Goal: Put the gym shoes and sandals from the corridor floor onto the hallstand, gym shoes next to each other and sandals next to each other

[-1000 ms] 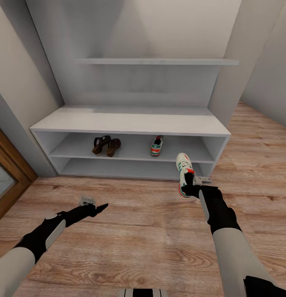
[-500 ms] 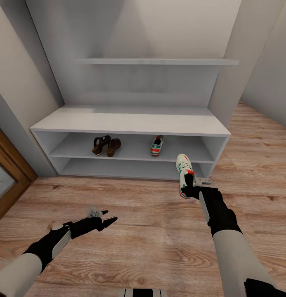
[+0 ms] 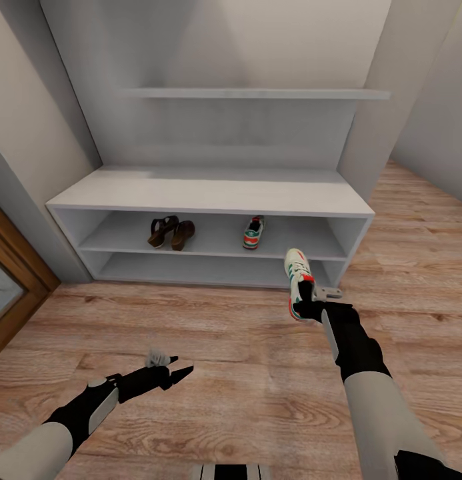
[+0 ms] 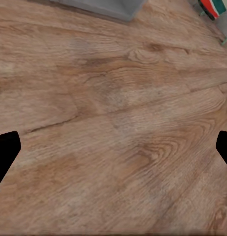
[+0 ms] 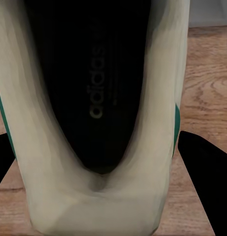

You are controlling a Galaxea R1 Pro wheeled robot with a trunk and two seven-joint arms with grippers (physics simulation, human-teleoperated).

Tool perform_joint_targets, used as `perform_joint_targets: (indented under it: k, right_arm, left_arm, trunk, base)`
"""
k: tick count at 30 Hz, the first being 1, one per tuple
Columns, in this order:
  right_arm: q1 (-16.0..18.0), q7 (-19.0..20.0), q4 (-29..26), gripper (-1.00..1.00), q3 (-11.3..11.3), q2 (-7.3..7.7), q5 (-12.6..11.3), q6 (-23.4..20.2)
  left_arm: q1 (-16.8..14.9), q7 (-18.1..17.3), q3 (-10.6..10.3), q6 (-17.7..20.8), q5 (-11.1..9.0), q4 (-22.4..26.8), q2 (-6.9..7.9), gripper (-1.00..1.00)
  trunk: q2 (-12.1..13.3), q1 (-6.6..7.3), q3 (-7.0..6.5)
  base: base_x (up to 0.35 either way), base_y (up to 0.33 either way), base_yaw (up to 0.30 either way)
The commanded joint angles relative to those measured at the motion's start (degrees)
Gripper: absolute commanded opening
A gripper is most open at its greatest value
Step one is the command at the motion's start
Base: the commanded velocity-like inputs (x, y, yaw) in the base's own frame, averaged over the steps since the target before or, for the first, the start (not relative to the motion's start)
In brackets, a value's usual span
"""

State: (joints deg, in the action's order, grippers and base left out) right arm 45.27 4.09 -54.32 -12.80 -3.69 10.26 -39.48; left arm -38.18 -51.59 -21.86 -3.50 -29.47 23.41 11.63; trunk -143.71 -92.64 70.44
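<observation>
Head view, nearest first: the left gripper (image 3: 174, 371) hangs low over the corridor floor (image 3: 244, 373) on the near left, its fingers spread and holding nothing; the left wrist view looks down on bare planks between the two finger tips.

Farther in and to the right, the right gripper (image 3: 309, 308) is clamped on the heel end of a gym shoe (image 3: 298, 280), which it carries above the floor with the toe pointing toward the hallstand (image 3: 211, 197). The right wrist view looks straight into the shoe's dark insole, with a finger on each side of the heel.

Beyond that, on the hallstand's upper open tier, the two sandals (image 3: 171, 233) stand together at the left, and the other gym shoe (image 3: 253, 233) stands well apart from them toward the right.

The held shoe looks bound for the spot beside its mate. The risks, as I judge them: the opening is low, so the toe could catch the bench top's front edge; a grip at the heel alone may let the shoe pivot or slip; and a careless entry could knock the shelved shoe aside or leave the pair too far apart.
</observation>
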Motion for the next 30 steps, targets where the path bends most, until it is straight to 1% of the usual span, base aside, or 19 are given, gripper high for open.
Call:
perform_joint_targets:
  k: [1,3,14,22,30]
  right_arm:
    - [0.0,0.4,-0.1,-1.0,-0.2,-0.08,0.6,-0.2]
    - [0.0,0.4,-0.1,-1.0,-0.2,-0.05,0.6,-0.2]
    - [0.1,0.4,-0.1,-1.0,-0.2,-0.08,0.6,-0.3]
    - [0.0,0.4,-0.1,-1.0,-0.2,-0.07,0.5,-0.3]
    - [0.1,0.4,-0.1,-1.0,-0.2,-0.06,0.6,-0.3]
  left_arm:
    - [-0.1,0.0,-0.5,-0.4,-0.4,0.0,0.07,1.0]
    - [0.0,0.0,-0.5,-0.4,-0.4,0.0,0.06,1.0]
    - [0.0,-0.1,-0.4,-0.4,-0.4,0.0,0.07,1.0]
    - [0.0,-0.1,-0.4,-0.5,-0.4,0.0,0.1,1.0]
    - [0.0,-0.1,-0.4,-0.5,-0.4,0.0,0.06,1.0]
  trunk:
    - [0.0,-0.01,0.27]
    - [-0.1,-0.06,0.72]
    - [-0.1,-0.06,0.72]
    - [-0.2,-0.27,2.49]
    - [-0.2,-0.27,2.49]
  base:
    - [0.0,0.0,0.0]
    - [0.0,0.0,0.0]
    - [0.0,0.0,0.0]
    - [0.0,0.0,0.0]
    - [0.0,0.0,0.0]
